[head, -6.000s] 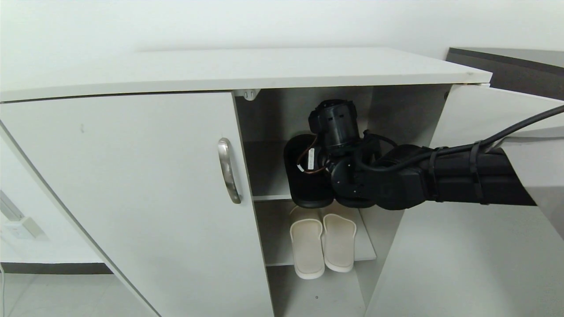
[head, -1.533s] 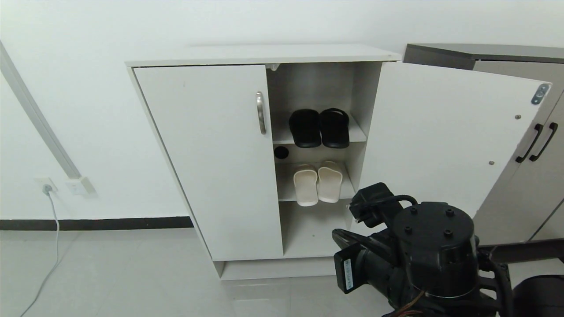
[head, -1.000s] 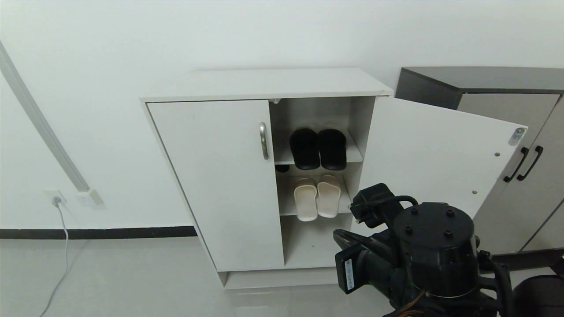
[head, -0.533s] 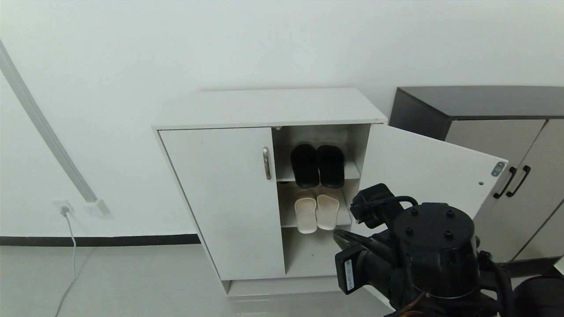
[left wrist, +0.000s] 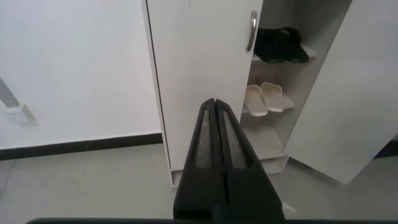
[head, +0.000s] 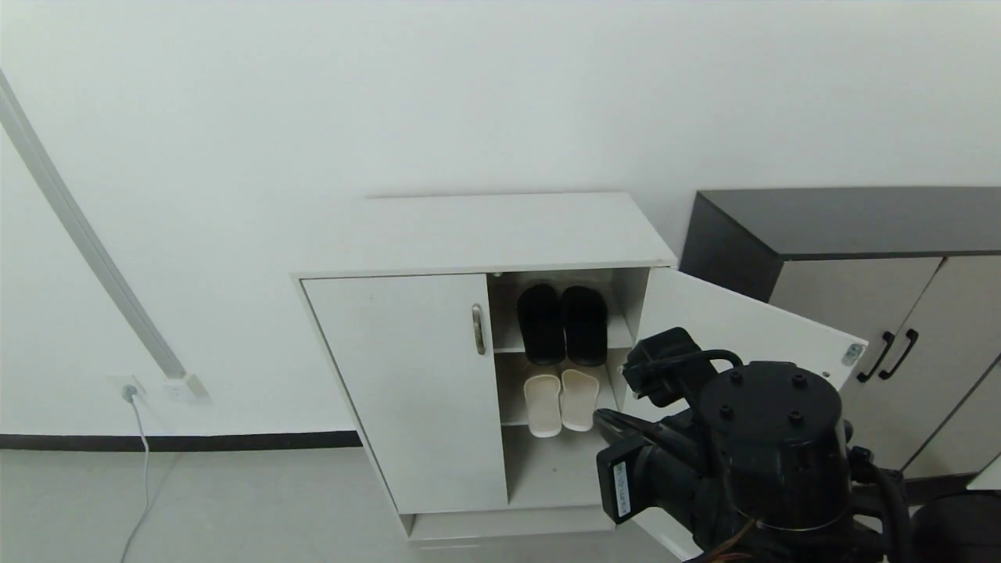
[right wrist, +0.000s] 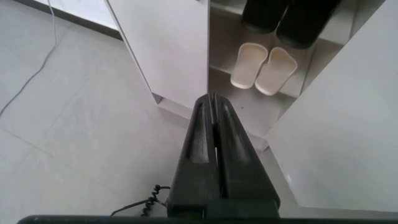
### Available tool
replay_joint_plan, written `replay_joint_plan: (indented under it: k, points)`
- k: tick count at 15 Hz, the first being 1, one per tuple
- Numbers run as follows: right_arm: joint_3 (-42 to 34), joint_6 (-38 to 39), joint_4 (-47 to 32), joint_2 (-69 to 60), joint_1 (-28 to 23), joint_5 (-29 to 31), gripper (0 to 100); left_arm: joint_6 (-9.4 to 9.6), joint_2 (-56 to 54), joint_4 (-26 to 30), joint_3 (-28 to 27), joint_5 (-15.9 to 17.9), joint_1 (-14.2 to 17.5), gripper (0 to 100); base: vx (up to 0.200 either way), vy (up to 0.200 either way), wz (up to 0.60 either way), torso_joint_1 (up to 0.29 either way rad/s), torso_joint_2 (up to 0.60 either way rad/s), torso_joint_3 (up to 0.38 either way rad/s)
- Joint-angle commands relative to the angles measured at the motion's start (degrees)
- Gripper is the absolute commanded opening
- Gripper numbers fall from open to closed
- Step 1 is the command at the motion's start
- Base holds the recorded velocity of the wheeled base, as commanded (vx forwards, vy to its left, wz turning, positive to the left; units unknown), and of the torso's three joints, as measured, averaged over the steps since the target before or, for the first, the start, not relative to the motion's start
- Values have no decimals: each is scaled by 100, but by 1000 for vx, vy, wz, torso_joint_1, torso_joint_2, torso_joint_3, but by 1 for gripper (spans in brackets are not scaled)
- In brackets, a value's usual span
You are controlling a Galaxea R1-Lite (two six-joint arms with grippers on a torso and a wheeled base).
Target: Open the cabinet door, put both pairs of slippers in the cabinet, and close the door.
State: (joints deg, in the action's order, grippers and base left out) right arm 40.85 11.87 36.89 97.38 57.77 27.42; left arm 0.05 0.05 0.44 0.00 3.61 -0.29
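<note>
black slippers (head: 561,322) lie side by side on the upper shelf (head: 622,338) of the white cabinet (head: 485,227), and the cream slippers (head: 558,400) lie side by side on the shelf just below, each pair's near ends at the front edge of its shelf. the cabinet's right door (head: 735,328) stands swung open toward the robot's right, with a small metal catch plate (head: 852,353) at its upper outer corner. the left door (head: 399,383) is shut flat, and a slim metal handle (head: 478,329) sits upright along its inner edge, beside the black pair. the cabinet stands on a pale grey, slightly glossy floor (head: 235,508) against a plain white wall (head: 391,102). a black skirting band (head: 180,440) runs along the foot of the wall. to the cabinet's left a wall socket (head: 129,389) feeds a grey cable (head: 145,461) that hangs down to the floor, and a grey trunking strip (head: 78,227) slants up the wall from a small box beside it. just right of the white cabinet, behind the open door, stands a second cabinet (head: 852,219) with a dark top, grey doors and black handles (head: 891,356). the left claw (left wrist: 214,106) is pressed together and holds nothing; it hangs over the floor well apart from the cabinet and points at the shut left door. the right claw (right wrist: 213,102) is likewise pinched together with nothing in it, above the floor before the cabinet's base.
</note>
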Motion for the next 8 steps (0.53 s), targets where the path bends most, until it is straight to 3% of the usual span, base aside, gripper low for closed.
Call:
replay_joint_plan:
  k: [1, 8]
  points:
    - [2, -1, 3, -8, -11, 1, 0, 4, 4, 0, 0, 0, 3, 0, 0, 0, 0, 222, -544, -315]
    - [11, -1, 3, 9, -38, -8, 0, 4, 4, 0, 0, 8, 3, 0, 0, 0, 0, 247, -572, -328]
